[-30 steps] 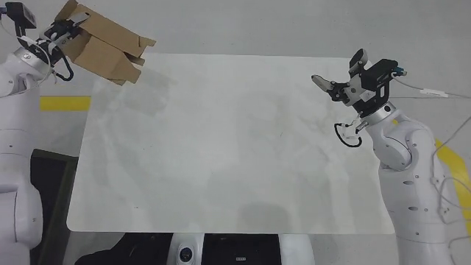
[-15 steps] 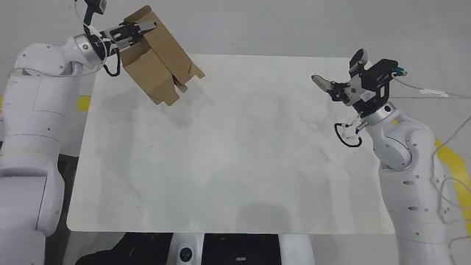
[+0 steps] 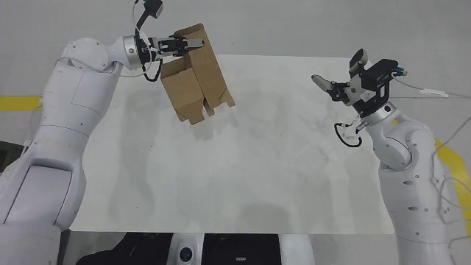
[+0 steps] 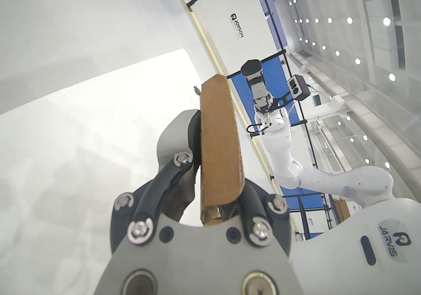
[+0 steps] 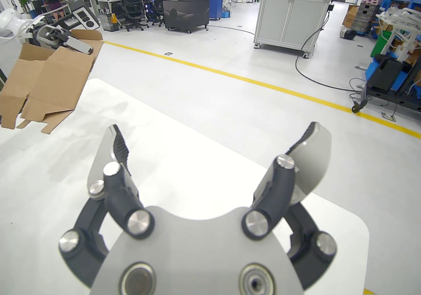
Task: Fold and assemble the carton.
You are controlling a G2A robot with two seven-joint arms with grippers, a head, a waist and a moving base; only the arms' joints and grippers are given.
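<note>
Positioning step judged in hand: the left hand point(image 3: 190, 43) is pinching the unassembled carton point(image 3: 197, 81) above the table point(image 3: 257, 162) at upper left, the right hand point(image 3: 329, 85) is waiting spread at right, and setting down and squaring is appearing due next.

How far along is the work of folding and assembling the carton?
Done: the carton is lifted off the table, its upper edge held by the shut left gripper above the table's far half, left of centre. In hand: only this hold; the right gripper is open and empty at the table's right side, apart from the carton. Left: all the folding; the flaps hang loose and no box is formed.
</note>
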